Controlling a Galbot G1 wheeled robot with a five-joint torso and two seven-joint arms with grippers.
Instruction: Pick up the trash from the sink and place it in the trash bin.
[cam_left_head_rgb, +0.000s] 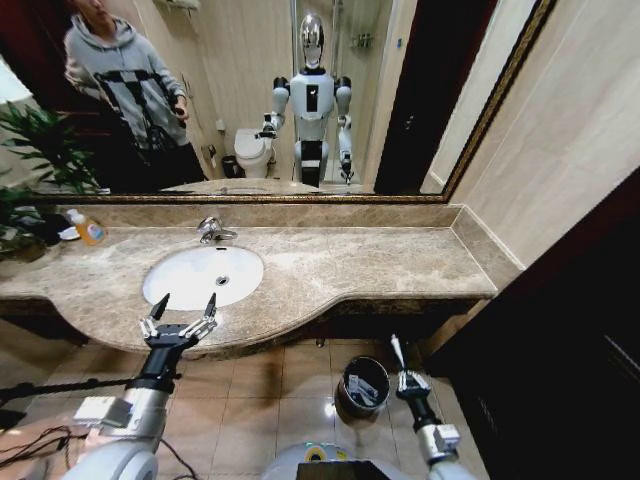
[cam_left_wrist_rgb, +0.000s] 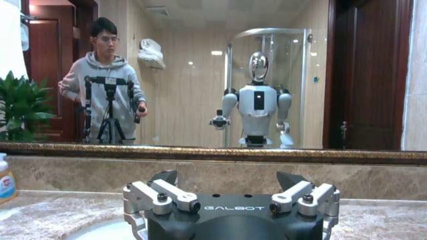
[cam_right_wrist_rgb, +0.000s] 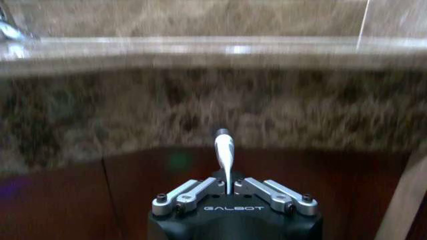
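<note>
Sink: white oval basin set in the beige marble surface, a small drain at its middle and a chrome tap behind it; in the head view the bowl looks bare, with no loose bits that can be made out.
Left claw: released, its two dark fingers spread wide, hanging over the front rim of the sink, well above the edge of the surface.
Right claw: clenched on a thin white stick, low beside the bin and below the lip of the surface; the stick juts forward out of the pinched fingers.
Bin: small round dark metal can on the tiled floor, just to the left of the right claw; pale pieces lie inside against the black lining.
Handling: the stick looks very light, stiff and smooth, so it could turn or slip in a two-finger pinch; it is held near its rear end, which leaves most of its length free and apt to wobble. A hold nearer the middle would likely be steadier.
Progress: judging by the bare bowl and the pieces in the bin, the task seems close to done, with the stick not yet dropped in.
Hard to make out: what the pale pieces in the bin are; the dark tip of the stick; the near wall of the bowl, which is behind the left claw.
Elsewhere: an orange-yellow bottle stands at the far left of the surface, well apart from the sink.
</note>
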